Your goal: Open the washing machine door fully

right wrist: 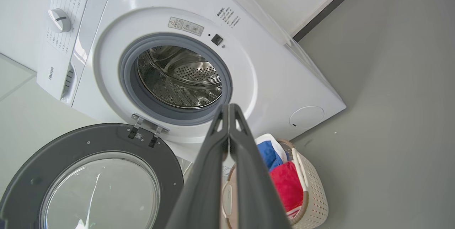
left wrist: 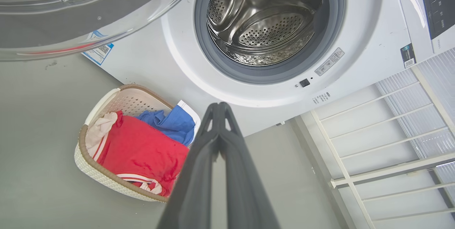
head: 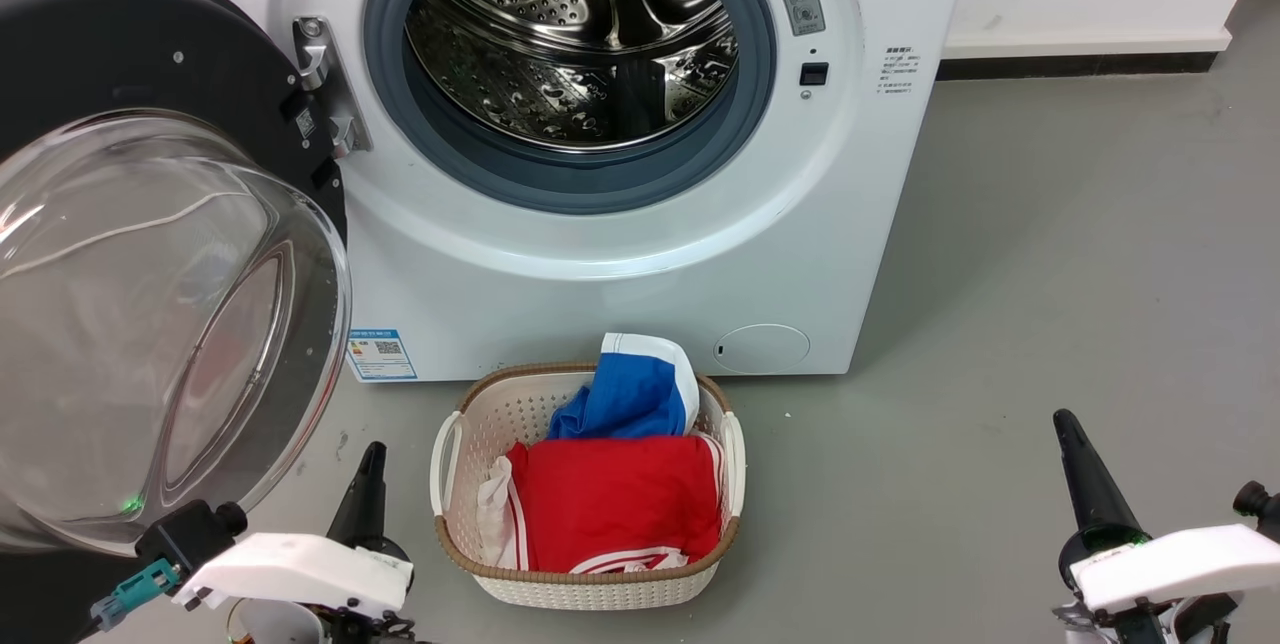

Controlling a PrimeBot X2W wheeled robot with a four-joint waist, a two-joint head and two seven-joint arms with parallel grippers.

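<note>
Standing wide open, door (head: 150, 254) hangs from its hinge (head: 325, 89) at the left of the washer (head: 620, 264), clear of the grey ring (head: 560, 189) and steel drum (head: 570, 34), with its bulging glass facing the robot. Left tool (left wrist: 219, 115): fingers pressed together on nothing, near the door's lower rim, not touching it. Right tool (right wrist: 229, 115): likewise clenched and empty, well to the right, above the floor (head: 1050, 254). Basket (head: 585, 579) of red and blue clothes (head: 610, 494) sits on the floor before the washer, between the tools.
</note>
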